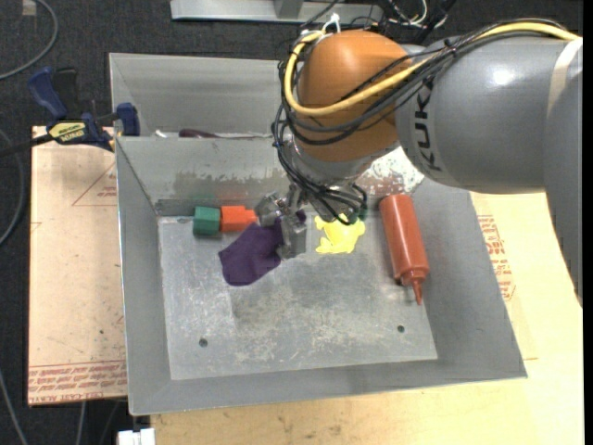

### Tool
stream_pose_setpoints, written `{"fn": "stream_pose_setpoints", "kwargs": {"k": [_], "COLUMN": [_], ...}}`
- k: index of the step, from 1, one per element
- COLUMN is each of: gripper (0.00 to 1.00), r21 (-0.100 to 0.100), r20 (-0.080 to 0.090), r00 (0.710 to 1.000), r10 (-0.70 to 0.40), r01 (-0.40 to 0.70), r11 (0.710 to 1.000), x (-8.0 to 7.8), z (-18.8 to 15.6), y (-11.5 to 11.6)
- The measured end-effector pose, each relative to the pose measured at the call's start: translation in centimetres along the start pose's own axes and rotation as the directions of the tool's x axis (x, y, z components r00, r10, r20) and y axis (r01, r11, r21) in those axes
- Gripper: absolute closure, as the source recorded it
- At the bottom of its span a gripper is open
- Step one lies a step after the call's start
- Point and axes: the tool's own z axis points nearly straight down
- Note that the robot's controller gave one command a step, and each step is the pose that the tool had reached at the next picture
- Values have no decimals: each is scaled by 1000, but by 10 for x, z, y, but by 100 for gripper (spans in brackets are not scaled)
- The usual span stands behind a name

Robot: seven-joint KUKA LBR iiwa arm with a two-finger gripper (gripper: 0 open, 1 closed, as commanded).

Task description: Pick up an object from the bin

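While the jaws stood low over the upper-right edge of the crumpled purple cloth (248,256), mid-floor of the grey metal bin (306,336) | jaw state: could not be told | cloth lay loose, judged suited to an edge pinch.

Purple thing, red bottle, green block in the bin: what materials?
The purple thing looks like soft cloth or felt: matte, limp, with folded edges. The red bottle is likely plastic: smooth, slightly glossy, with a moulded nozzle tip. The green block is a hard, flat-faced, matte cube; whether it is painted wood or foam I cannot tell.
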Motion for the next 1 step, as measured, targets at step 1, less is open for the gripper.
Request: {"fn": "stream_pose_setpoints", "kwargs": {"k": [1], "gripper": [100], "r21": [6], "r20": [19], "r00": [1000], "r10": [-18], "r01": [18], "r11": [1000], "x": [9], "z": [-191], "y": [8]}}
